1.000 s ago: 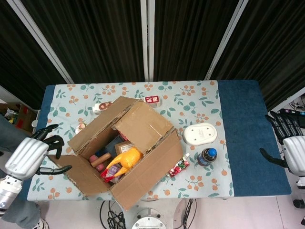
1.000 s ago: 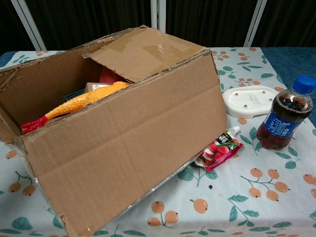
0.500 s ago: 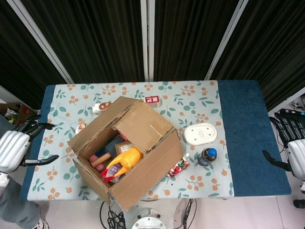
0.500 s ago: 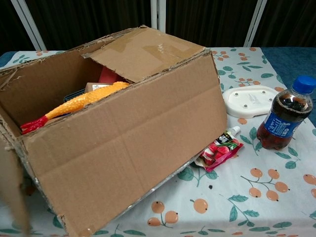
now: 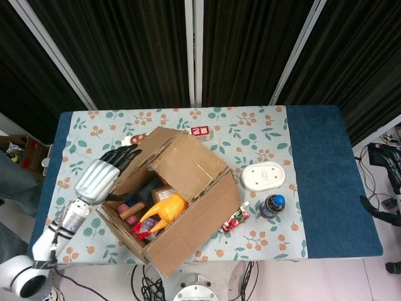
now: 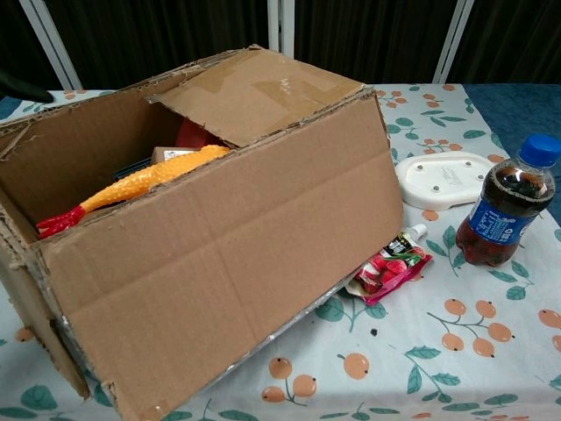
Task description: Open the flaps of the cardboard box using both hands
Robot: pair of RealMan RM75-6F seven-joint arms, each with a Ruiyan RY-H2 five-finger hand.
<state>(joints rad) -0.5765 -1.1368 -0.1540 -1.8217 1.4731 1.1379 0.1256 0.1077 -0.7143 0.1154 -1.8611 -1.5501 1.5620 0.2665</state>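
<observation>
The cardboard box (image 5: 188, 232) stands at the table's front middle, its top open. One short flap (image 5: 186, 164) slants inward over the right half of the opening. The near long flap (image 6: 219, 254) stands up towards me. My left hand (image 5: 100, 175) moves above the far long flap (image 5: 135, 164) at the box's left corner, fingers stretched along its edge, gripping nothing. A dark fingertip (image 6: 22, 86) shows at the top left of the chest view. My right hand (image 5: 380, 213) is far off at the right edge, mostly cut off, fingers apart. A yellow rubber chicken (image 5: 164, 210) lies inside.
A white dish (image 5: 263, 175), a cola bottle (image 5: 273, 205) and a red snack pouch (image 5: 235, 219) lie right of the box. A small red-and-white carton (image 5: 199, 132) and a small jar (image 5: 130, 142) sit behind it. Blue cloth (image 5: 326, 175) covers the table's right end.
My left hand swung in from the table's left edge to above the box's far flap. The left short flap dropped from lying flat to hanging down. My right hand drifted further right.
</observation>
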